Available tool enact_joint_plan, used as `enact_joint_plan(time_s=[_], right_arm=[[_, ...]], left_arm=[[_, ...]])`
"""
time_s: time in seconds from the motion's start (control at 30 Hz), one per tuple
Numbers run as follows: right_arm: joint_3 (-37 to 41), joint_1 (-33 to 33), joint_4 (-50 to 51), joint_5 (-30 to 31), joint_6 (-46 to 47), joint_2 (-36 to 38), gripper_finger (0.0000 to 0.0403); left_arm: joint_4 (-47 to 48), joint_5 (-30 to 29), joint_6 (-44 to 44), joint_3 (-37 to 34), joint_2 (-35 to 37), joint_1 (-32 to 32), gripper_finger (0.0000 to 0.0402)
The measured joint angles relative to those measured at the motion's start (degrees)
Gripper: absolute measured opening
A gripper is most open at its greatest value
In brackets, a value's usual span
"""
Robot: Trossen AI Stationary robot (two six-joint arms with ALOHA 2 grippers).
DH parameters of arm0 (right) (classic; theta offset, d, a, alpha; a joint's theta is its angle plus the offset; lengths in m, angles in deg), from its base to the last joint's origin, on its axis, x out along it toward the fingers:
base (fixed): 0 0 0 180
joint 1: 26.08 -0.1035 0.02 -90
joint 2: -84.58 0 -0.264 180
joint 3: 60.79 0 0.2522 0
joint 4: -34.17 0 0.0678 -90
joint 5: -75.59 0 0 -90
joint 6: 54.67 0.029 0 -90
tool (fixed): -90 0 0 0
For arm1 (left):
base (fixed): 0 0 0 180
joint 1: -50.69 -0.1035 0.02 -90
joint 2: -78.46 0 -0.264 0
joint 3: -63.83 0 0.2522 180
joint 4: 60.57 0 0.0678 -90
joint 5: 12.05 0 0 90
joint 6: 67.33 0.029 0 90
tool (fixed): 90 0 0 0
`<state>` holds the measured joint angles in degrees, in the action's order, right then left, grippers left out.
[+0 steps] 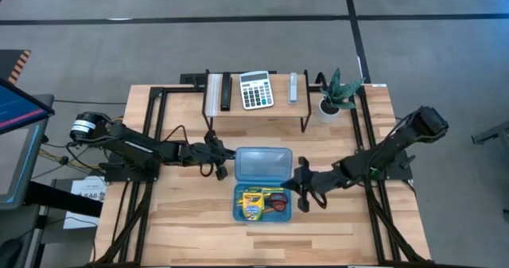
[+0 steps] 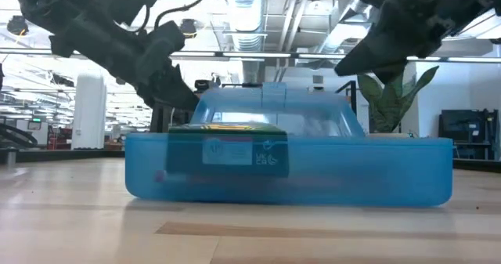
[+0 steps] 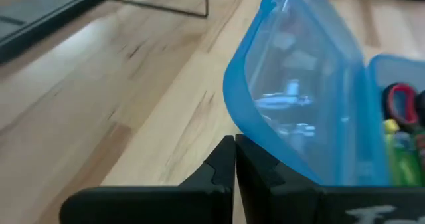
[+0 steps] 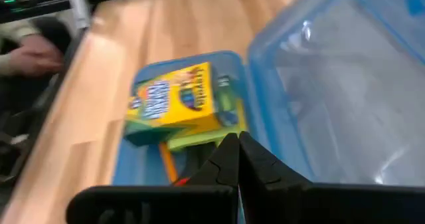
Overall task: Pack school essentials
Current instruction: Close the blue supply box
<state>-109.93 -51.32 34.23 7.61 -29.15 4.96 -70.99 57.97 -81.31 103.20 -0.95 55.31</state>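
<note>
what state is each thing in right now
blue case: open, on the table
lid: hinged back, partly raised
crayon box: lying inside the case
scissors: inside the case beside the crayons
left claw: shut, at the lid's edge
right claw: shut, at the case's corner
calculator: lying on the shelf

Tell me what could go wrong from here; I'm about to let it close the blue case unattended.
1. The crayon box stands taller than the blue case's wall in the low view, so the lid may jam on it rather than shut flat.
2. The right pincer is shut at the case's right edge beside the scissors; it could be in the lid's way.
3. The left pincer, shut by the lid's left edge, might shove the whole case sideways.
</note>
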Motion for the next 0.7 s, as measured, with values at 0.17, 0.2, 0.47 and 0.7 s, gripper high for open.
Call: enact_joint_plan(time_s=[0.17,0.2,0.47,0.7], right_arm=[[0.0,-0.8,4.7,6.1,1.4,0.1,0.0016],[0.1,-0.7,6.0,7.3,1.4,0.9,0.0016],[0.0,-0.7,13.8,19.6,1.4,11.2,0.0016],[0.1,1.9,21.4,28.1,2.9,17.2,0.0016]], left_arm=[[-0.3,0.0,1.1,0.0,0.6,1.9,0.0],[-0.3,0.0,1.4,0.0,0.6,2.3,0.0],[-1.0,0.1,5.5,-0.1,0.6,4.6,0.0],[-3.0,0.2,8.4,-0.1,0.6,6.5,0.0]])
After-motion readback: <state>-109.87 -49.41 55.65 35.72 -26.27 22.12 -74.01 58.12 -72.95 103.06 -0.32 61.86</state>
